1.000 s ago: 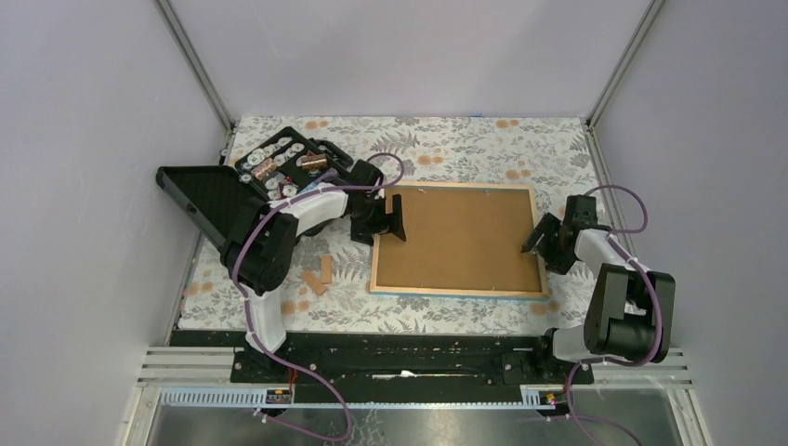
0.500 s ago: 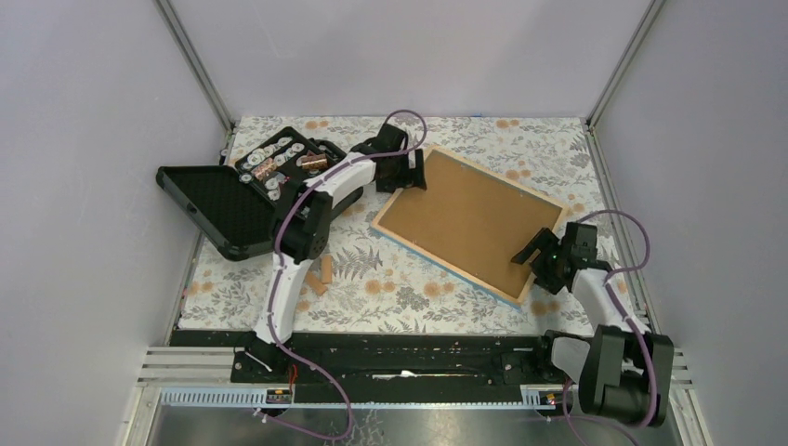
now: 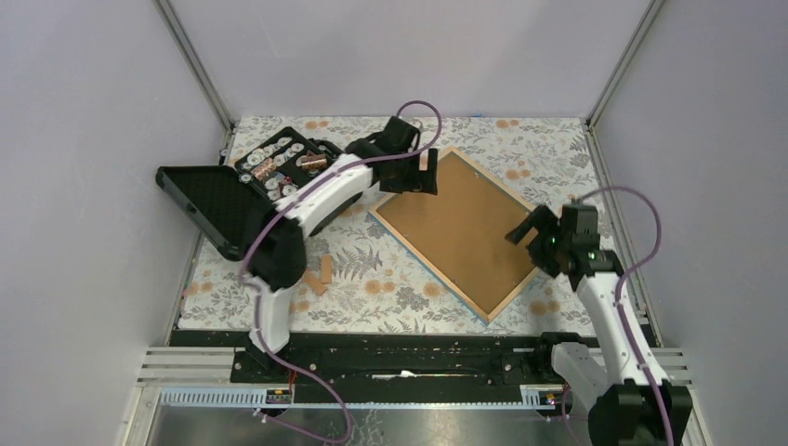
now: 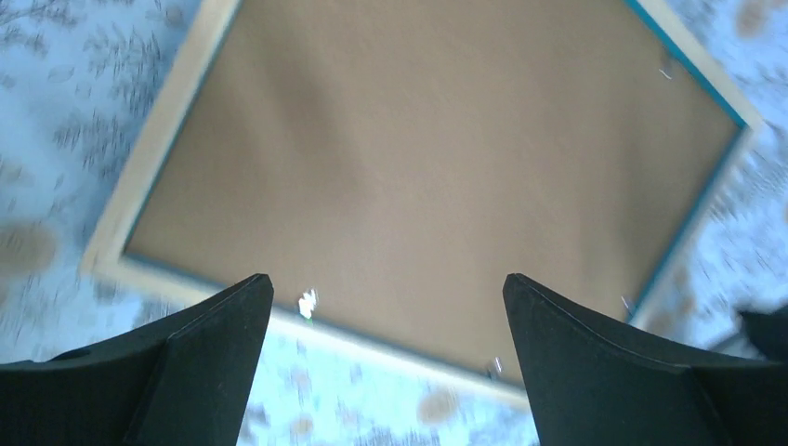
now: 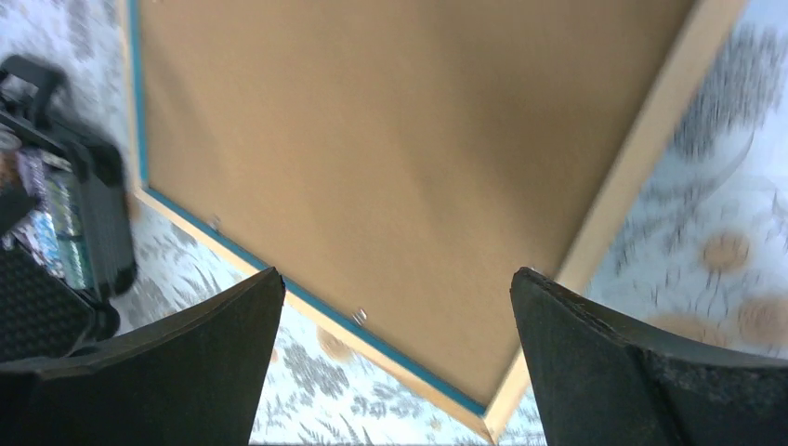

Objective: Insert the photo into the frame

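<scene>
While the frame [image 4: 157, 139] lies back-up and skewed on the floral cloth [image 3: 390, 288], it is judged thin, stiff, light and best gripped by the wood rim. The left gripper [image 3: 420, 175] and right gripper [image 3: 526, 229] are spread wide, empty — photo unseen.

Frame [image 3: 433, 266] back-up, diag. on table [image 3: 390, 281]

My left arm [image 3: 323, 190] and right arm [image 3: 615, 311] are smooth white plastic shells joined by chunky matte-black joint housings. Both rise from a black metal base rail [image 3: 400, 358]. A thin purple cable [image 3: 657, 237] loops loosely along each one. My left claw [image 3: 414, 180] and right claw [image 3: 530, 240] are all black. Up close, their fingers [image 4: 200, 372] are broad and wedge-shaped, with a finely grained matte surface.
</scene>
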### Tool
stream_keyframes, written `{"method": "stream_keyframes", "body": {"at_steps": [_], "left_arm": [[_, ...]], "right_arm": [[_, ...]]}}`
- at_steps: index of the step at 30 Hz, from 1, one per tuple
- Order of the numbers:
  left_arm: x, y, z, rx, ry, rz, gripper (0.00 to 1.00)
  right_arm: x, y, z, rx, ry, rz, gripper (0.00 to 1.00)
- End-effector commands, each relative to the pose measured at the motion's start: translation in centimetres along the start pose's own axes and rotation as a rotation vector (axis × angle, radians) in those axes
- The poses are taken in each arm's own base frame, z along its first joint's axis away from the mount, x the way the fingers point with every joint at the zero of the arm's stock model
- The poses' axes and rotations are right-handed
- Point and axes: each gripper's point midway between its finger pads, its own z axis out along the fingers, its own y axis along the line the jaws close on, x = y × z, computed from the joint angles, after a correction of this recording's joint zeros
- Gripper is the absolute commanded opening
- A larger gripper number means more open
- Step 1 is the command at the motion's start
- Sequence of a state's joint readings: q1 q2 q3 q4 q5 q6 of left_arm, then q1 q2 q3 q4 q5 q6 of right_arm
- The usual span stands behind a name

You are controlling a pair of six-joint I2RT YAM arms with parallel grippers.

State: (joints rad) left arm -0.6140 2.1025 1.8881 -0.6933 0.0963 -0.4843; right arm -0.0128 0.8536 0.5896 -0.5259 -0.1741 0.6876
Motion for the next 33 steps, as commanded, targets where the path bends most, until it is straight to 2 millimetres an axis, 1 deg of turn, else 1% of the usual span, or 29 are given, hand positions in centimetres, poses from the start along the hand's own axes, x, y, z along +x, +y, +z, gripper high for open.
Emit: {"method": "stream_keyframes", "body": {"at_steps": [1,2,3,4,5,6,7,8,10,11,13,14,16,18,20,23,25,26,29,31,33], "left_arm": [[-0.5,-1.3,-9.6,0.077,-0.133,-0.025,0.99],[0.9,-1.6,-10.5,0.108,-0.131,-0.041,0.99],[2.8,-2.0,-11.0,0.150,-0.117,-0.052,0.99],[4.8,-2.4,-11.2,0.187,-0.096,-0.081,0.99],[7.8,-2.2,-10.8,0.209,-0.057,-0.090,0.99],[9.4,-2.6,-11.1,0.238,-0.046,-0.086,0.99],[10.4,-2.7,-11.6,0.243,-0.050,-0.077,0.99],[11.2,-2.4,-12.1,0.225,-0.068,-0.072,0.99],[13.0,-1.7,-12.2,0.189,-0.083,-0.078,0.99],[14.0,-1.6,-12.0,0.193,-0.077,-0.087,0.99],[16.0,-1.9,-11.3,0.226,-0.050,-0.112,0.99],[16.9,-2.2,-10.8,0.245,-0.034,-0.119,0.99],[18.5,-3.2,-9.6,0.276,0.002,-0.113,0.99],[19.6,-3.6,-7.9,0.281,0.052,-0.109,0.99],[19.7,-3.9,-6.4,0.278,0.077,-0.106,0.99],[19.4,-4.3,-4.7,0.268,0.096,-0.095,0.99],[19.0,-4.3,-3.5,0.248,0.095,-0.092,0.99],[18.7,-4.3,-3.0,0.237,0.093,-0.092,0.99],[17.9,-4.0,-1.5,0.227,0.124,-0.121,0.99],[17.1,-3.2,-0.7,0.215,0.157,-0.159,0.99],[16.5,-2.7,-0.1,0.218,0.189,-0.179,0.99]], "right_arm": [[-7.7,4.5,-0.5,-0.007,-0.169,-0.119,1.00],[-8.9,5.3,0.0,-0.001,-0.164,-0.142,1.00],[-9.9,5.9,0.8,0.019,-0.147,-0.166,1.00],[-11.2,6.5,1.3,0.039,-0.146,-0.186,1.00],[-12.4,6.8,2.1,0.067,-0.139,-0.200,1.00],[-13.6,7.4,3.1,0.078,-0.134,-0.222,1.00],[-14.8,7.8,4.0,0.091,-0.132,-0.231,1.00],[-15.9,7.8,5.1,0.119,-0.126,-0.231,1.00],[-17.9,8.1,7.4,0.134,-0.119,-0.224,1.00],[-18.5,7.7,8.7,0.141,-0.094,-0.216,1.00],[-19.4,6.3,11.0,0.174,-0.044,-0.192,1.00],[-19.7,5.8,11.8,0.178,-0.007,-0.187,1.00],[-19.5,3.8,13.6,0.224,0.069,-0.175,1.00],[-19.6,2.0,14.3,0.265,0.091,-0.167,1.00],[-19.4,0.7,14.7,0.284,0.106,-0.156,1.00],[-18.2,-0.3,15.4,0.290,0.129,-0.150,1.00],[-16.9,-1.1,15.8,0.299,0.153,-0.127,1.00],[-15.8,-1.7,16.0,0.301,0.175,-0.112,1.00],[-12.9,-2.5,16.1,0.273,0.221,-0.070,1.00],[-11.4,-2.4,15.6,0.228,0.229,-0.054,1.00],[-9.7,-3.1,14.6,0.235,0.245,-0.045,1.00]]}}
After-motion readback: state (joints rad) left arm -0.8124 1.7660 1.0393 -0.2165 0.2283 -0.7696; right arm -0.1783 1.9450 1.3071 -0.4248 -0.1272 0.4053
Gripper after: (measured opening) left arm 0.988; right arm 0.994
